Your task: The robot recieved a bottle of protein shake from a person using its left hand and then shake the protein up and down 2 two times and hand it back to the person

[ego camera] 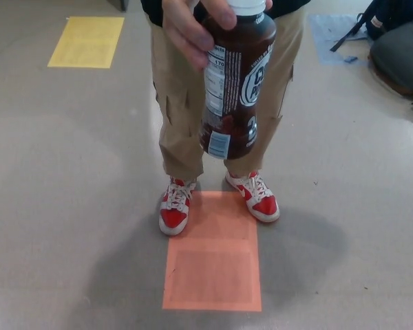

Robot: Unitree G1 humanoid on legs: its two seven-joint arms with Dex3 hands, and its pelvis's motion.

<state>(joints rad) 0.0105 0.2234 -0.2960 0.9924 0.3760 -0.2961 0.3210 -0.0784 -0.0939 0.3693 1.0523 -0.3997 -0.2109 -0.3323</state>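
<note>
The floor is pale and speckled, filling the view. A person in tan trousers stands in the middle, facing the camera. An orange sheet lies on the floor at their feet, a yellow sheet far left and a dark bag far right. The bottle, dark brown with a white cap, hangs upright near the camera, held at its top by the person's hand. Red-and-white shoes touch the orange sheet's upper edge. Neither robot hand shows, so nothing can be told of its fingers.
</note>
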